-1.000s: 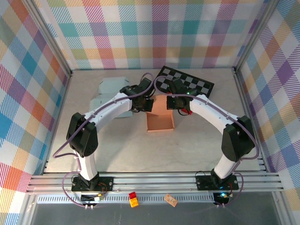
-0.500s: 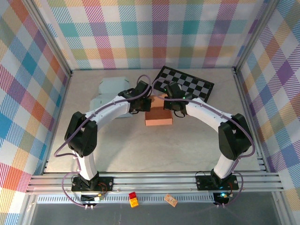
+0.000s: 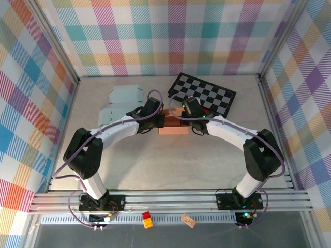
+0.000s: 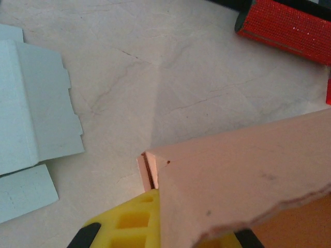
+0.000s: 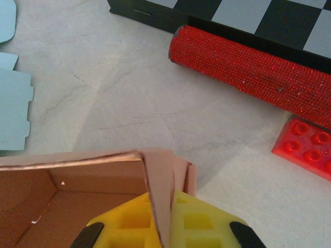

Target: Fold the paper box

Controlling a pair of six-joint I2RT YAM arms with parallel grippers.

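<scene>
Tabletop [image 3: 155,165]: pale, marble-look.
Checkerboard [image 3: 204,94]: far side, right of centre.
1 pale blue cardboard blank [image 3: 124,95]: flat, far left.
Paper box [image 3: 173,127]: salmon-orange card, mid-tabletop between both arms, just near of checkerboard. Inside darker, wall doubled at corner.
Left hand [image 4: 181,232]: clamped on box's left end.
Right hand [image 5: 161,223]: yellow pads pinching right-end wall.
Red glitter cylinder [image 5: 253,77] and red brick [image 5: 305,147]: beside checkerboard.

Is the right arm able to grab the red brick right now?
Probably not yet. The right pincer is shut on a wall of the paper box, so it is busy. The red brick lies close by on the table with nothing in between, so it likely could after letting go.
</scene>
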